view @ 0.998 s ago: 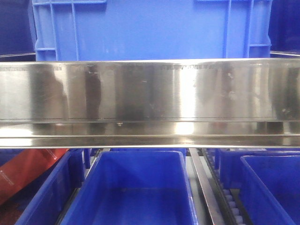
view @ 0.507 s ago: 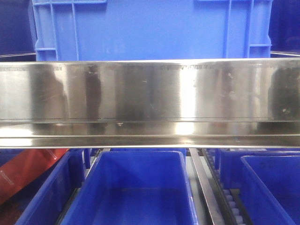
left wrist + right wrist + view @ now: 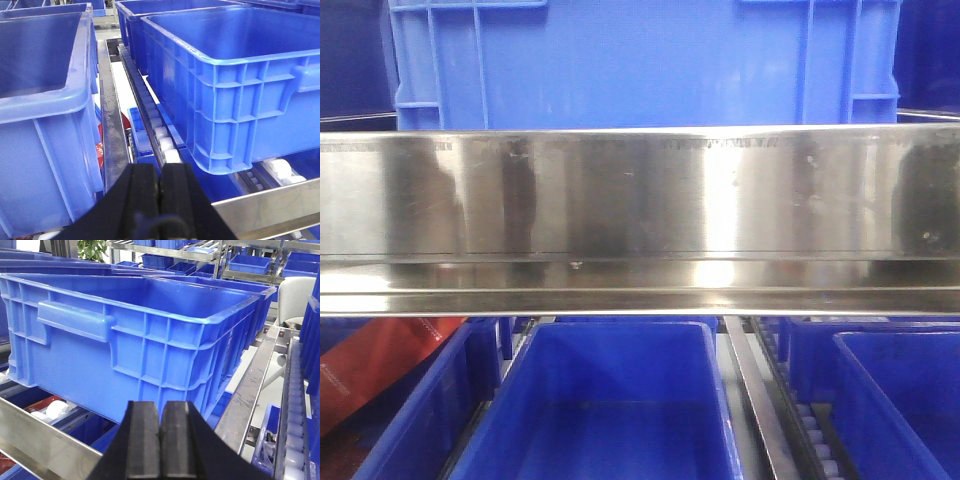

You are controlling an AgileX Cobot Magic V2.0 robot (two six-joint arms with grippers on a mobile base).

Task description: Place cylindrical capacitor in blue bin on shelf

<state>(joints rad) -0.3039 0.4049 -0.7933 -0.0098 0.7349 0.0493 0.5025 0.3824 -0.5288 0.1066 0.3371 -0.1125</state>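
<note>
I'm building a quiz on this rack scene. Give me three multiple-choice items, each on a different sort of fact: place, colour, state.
1. Where is the red thing in the front view?
A. lower left
B. top right
C. centre

2. What colour is the big crate above the steel rail?
A. green
B. blue
C. grey

3. How stand the left end effector and right end effector?
A. both wide open
B. both shut
C. one open

Key: 1 A, it lies below the rail at the left edge. 2 B, blue plastic. 3 B, pads meet in both wrist views, holding nothing.

Warehouse: steel shelf [image 3: 640, 200]; blue bins [image 3: 130, 335]
</note>
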